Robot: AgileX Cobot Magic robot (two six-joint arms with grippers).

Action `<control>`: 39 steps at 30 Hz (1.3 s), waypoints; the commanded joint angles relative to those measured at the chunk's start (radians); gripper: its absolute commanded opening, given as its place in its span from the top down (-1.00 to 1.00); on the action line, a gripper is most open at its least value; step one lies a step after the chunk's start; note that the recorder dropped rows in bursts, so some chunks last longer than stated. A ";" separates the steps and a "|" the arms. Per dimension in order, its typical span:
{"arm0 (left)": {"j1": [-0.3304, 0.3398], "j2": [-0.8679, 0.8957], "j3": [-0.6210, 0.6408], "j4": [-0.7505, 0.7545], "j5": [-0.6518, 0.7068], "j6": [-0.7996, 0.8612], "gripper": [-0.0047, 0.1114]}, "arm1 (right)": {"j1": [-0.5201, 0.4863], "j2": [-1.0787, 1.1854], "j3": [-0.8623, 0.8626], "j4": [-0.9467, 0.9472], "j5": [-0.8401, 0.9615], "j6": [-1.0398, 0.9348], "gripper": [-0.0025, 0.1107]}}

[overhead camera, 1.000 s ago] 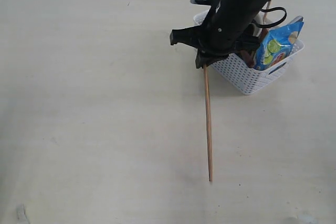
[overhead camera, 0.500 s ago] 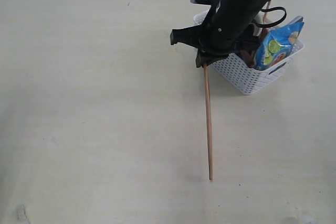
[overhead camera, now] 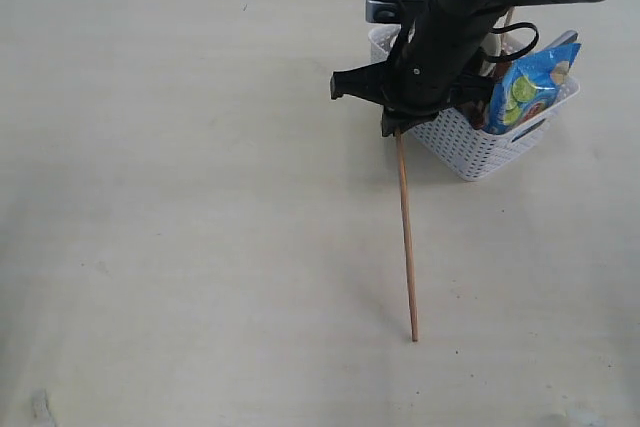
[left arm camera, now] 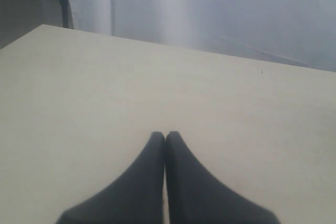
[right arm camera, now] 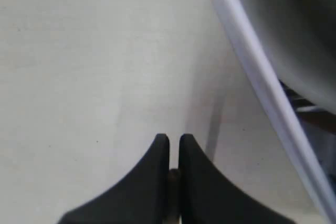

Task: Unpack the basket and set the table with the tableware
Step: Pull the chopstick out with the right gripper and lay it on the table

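A long wooden chopstick [overhead camera: 405, 237] hangs from my right gripper [overhead camera: 397, 127], which is shut on its upper end. Its lower tip is at or just above the table [overhead camera: 180, 197]. In the right wrist view the chopstick's end [right arm camera: 173, 174] shows wedged between the fingers of the right gripper [right arm camera: 174, 137]. The white lattice basket [overhead camera: 470, 147] stands just behind and to the right of that gripper, its rim [right arm camera: 262, 87] close by. The arm hides most of what is in the basket. My left gripper [left arm camera: 165, 134] is shut on nothing above bare table [left arm camera: 157, 93].
A blue snack packet [overhead camera: 528, 87] leans in the basket's right end, with a dark brown item [overhead camera: 475, 112] beside it. A black cable loop [overhead camera: 520, 32] hangs over the basket.
My right gripper has shifted a little to the right, and the chopstick has swung with it, its lower tip moving right. The left gripper has not changed.
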 commanded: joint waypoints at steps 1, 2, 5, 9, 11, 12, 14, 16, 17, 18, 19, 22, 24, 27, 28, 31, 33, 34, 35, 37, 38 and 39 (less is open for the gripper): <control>0.003 -0.003 0.004 0.004 -0.003 0.000 0.92 | -0.003 0.013 0.001 -0.018 -0.032 0.000 0.96; 0.003 -0.003 0.004 0.004 -0.003 0.000 0.92 | -0.003 0.013 0.001 -0.018 -0.034 0.000 0.96; 0.003 -0.003 0.004 0.004 -0.003 0.000 0.92 | -0.003 0.013 0.001 -0.018 -0.036 0.000 0.96; 0.003 -0.003 0.004 0.004 -0.003 0.000 0.92 | -0.003 0.013 0.001 -0.018 -0.036 0.000 0.96; 0.003 -0.003 0.004 0.004 -0.003 0.000 0.92 | -0.003 0.013 0.001 -0.018 -0.036 0.000 0.96; 0.003 -0.003 0.004 0.004 -0.003 0.000 0.92 | -0.003 0.013 0.001 -0.018 -0.036 0.000 0.96; 0.003 -0.003 0.004 0.004 -0.003 0.000 0.92 | -0.003 0.013 0.001 -0.018 -0.036 0.000 0.96; 0.003 -0.003 0.004 0.004 -0.003 0.000 0.92 | -0.003 0.013 0.001 -0.028 -0.036 0.000 0.96; 0.003 -0.003 0.004 0.004 -0.003 0.000 0.92 | -0.003 0.013 0.001 -0.038 -0.033 0.000 0.96; 0.003 -0.003 0.004 0.004 -0.003 0.000 0.92 | -0.003 0.013 0.001 -0.048 -0.029 0.000 0.96; 0.003 -0.003 0.004 0.004 -0.003 0.000 0.92 | -0.003 0.013 0.001 -0.055 -0.029 0.000 0.96; 0.003 -0.003 0.004 0.004 -0.003 0.002 0.92 | -0.003 0.013 0.001 -0.060 -0.026 0.000 0.96; 0.003 -0.003 0.004 0.004 -0.003 0.002 0.92 | -0.003 0.013 0.001 -0.060 -0.026 0.000 0.96; 0.003 -0.003 0.004 0.004 -0.003 0.002 0.92 | -0.003 0.013 0.001 -0.070 -0.026 0.011 0.96; 0.003 -0.003 0.004 0.004 -0.003 0.002 0.92 | -0.003 0.013 0.001 -0.070 -0.026 0.020 0.96; 0.003 -0.003 0.004 0.004 -0.003 0.002 0.92 | -0.003 0.013 0.001 -0.070 -0.032 0.040 0.96; 0.003 -0.003 0.004 0.004 -0.003 0.002 0.92 | -0.003 0.013 0.001 -0.070 -0.034 0.053 0.96; 0.003 -0.003 0.004 0.004 -0.003 0.002 0.92 | -0.003 0.013 0.001 -0.070 -0.036 0.053 0.96; 0.003 -0.003 0.004 0.004 -0.003 0.002 0.92 | -0.003 0.013 0.001 -0.070 -0.036 0.053 0.96; 0.003 -0.003 0.004 0.004 -0.003 0.002 0.92 | -0.003 0.013 0.001 -0.070 -0.036 0.053 0.96; 0.003 -0.003 0.004 0.004 -0.003 0.002 0.92 | -0.003 0.013 0.001 -0.070 -0.038 0.053 0.96; 0.003 -0.003 0.004 0.004 -0.003 0.002 0.92 | -0.003 0.013 0.001 -0.070 -0.038 0.058 0.96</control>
